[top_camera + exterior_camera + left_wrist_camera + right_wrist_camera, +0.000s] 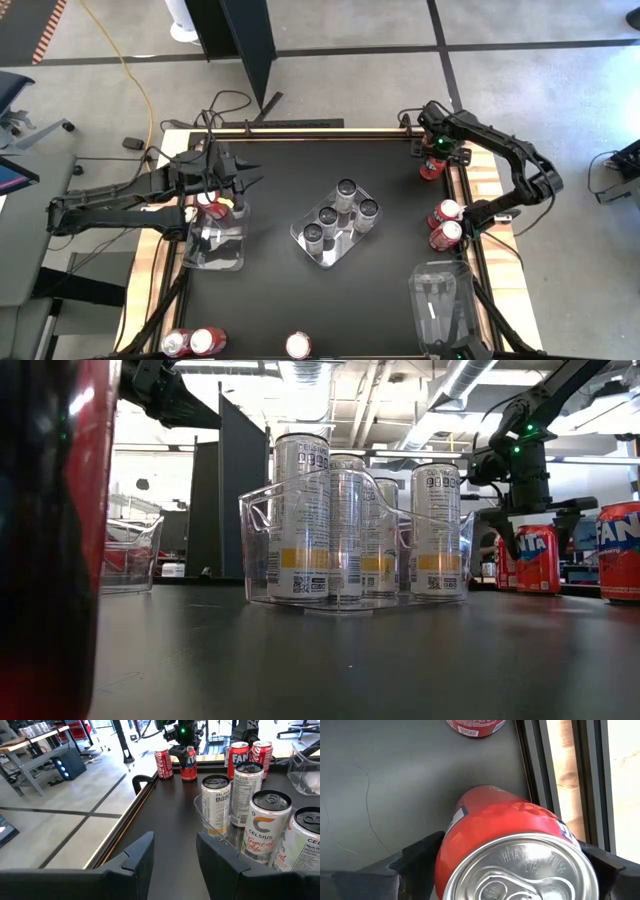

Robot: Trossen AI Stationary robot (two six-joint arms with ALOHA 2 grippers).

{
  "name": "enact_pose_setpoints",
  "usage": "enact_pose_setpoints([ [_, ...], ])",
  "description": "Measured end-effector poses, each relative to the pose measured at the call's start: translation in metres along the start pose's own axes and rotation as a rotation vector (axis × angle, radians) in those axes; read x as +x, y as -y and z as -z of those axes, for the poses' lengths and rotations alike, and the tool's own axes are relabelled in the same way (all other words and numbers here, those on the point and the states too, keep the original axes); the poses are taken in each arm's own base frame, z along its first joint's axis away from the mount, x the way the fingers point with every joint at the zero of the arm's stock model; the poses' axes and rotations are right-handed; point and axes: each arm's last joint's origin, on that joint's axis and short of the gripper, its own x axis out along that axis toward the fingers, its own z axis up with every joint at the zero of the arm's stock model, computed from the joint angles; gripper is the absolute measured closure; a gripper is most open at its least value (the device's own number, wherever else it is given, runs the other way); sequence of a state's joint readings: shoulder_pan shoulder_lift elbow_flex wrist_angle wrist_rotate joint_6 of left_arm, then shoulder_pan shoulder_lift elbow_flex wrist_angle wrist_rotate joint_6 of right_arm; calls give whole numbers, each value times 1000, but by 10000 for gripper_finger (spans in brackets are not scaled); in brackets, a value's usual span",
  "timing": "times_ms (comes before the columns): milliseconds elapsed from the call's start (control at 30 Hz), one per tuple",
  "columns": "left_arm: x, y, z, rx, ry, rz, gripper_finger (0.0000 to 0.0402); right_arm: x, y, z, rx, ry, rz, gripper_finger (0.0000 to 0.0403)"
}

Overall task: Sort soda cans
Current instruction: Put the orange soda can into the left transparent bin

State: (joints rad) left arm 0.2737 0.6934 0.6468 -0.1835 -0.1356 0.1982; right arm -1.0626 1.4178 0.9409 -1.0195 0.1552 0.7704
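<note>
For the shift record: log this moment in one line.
right gripper: jaws astride red can, far right corner | left gripper: empty, over left tray | centre tray: silver cans

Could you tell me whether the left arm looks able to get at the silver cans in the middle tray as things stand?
Probably yes. The left gripper hangs empty above the tray at the table's left, and bare tabletop lies between it and the silver cans in the middle tray. The right gripper is busy far off around a red can.
</note>
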Motion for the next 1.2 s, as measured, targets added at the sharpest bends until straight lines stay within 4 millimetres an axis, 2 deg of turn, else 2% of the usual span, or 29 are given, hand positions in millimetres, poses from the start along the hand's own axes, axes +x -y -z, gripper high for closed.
enact_pose_setpoints([
  [300, 0, 0, 0, 0, 0, 0, 258, 0, 0, 0, -7, 1, -4, 80],
  [1200, 0, 0, 0, 8, 0, -1, 258, 0, -6, 5, -59, 3, 3, 94],
])
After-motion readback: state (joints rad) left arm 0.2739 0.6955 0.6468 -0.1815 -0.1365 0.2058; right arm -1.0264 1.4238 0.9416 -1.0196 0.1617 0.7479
